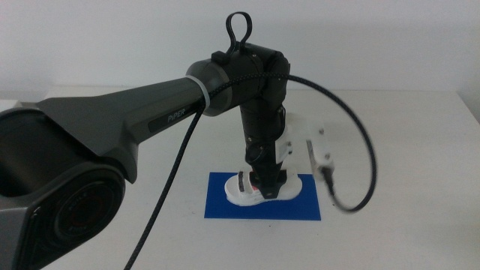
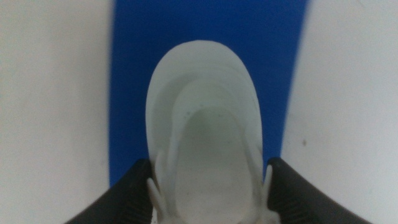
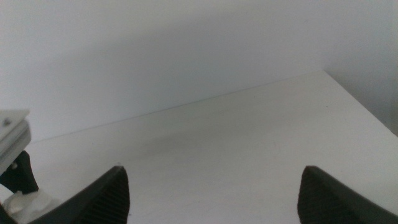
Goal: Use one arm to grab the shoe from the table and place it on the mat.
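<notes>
The left arm [image 1: 150, 112] reaches in from the left to the middle of the table [image 1: 405, 150]. Its gripper [image 1: 264, 187] points straight down and is shut on the white shoe [image 1: 291, 189]. The shoe rests on the dark blue mat [image 1: 225, 206], near the mat's middle. In the left wrist view the jaws of the left gripper [image 2: 208, 171] press both sides of the shoe [image 2: 202, 93], whose heel lies over the mat [image 2: 205, 25]. The straps are partly hidden by the gripper. The right gripper [image 3: 214, 180] is open and empty over bare table, out of the middle view.
A white camera bracket [image 1: 322, 150] and a looping black cable [image 1: 367, 150] hang off the left wrist, to the right of the gripper. A corner of that bracket shows in the right wrist view [image 3: 15, 134]. White table surrounds the mat.
</notes>
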Robot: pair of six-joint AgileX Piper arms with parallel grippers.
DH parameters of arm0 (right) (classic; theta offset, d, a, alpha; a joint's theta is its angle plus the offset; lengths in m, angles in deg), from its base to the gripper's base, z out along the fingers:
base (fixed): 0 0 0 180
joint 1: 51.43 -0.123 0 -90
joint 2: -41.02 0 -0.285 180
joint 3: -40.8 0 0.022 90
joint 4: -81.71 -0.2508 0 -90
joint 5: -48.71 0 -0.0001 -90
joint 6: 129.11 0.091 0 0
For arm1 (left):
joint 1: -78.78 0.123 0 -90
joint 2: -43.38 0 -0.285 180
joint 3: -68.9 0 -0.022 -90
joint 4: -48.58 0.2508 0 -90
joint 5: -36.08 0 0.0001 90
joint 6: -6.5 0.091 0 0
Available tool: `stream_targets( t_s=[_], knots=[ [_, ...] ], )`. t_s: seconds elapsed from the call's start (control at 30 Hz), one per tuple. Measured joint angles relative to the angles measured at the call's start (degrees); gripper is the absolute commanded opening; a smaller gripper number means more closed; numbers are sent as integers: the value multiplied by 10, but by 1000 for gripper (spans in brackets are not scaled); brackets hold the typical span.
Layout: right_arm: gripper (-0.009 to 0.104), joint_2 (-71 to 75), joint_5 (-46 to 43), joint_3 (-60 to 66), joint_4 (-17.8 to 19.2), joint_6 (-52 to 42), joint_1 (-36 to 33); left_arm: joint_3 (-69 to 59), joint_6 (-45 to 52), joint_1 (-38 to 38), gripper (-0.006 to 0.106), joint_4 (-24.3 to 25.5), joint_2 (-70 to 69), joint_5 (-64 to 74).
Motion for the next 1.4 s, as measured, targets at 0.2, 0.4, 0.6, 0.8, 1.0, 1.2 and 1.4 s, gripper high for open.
stream_targets(
  t_s=[0.2, 0.4, 0.6, 0.8, 1.0, 1.2, 1.4],
  knots=[
    [79, 0, 0, 0, 0, 0, 0, -6, 90, 0, 19, -5, 0, 0],
    [79, 0, 0, 0, 0, 0, 0, -6, 94, 0, 19, -5, 5, 0],
    [79, 0, 0, 0, 0, 0, 0, -6, 82, 0, 19, -5, 26, 0],
    [79, 0, 0, 0, 0, 0, 0, -6, 82, 0, 40, -10, 26, 0],
    [79, 0, 0, 0, 0, 0, 0, -6, 84, 0, 85, -12, 26, 0],
    [79, 0, 0, 0, 0, 0, 0, -6, 80, 0, 94, -10, 21, -1],
    [79, 0, 0, 0, 0, 0, 0, -6, 40, 13, 94, -21, -39, -2]
  ],
)
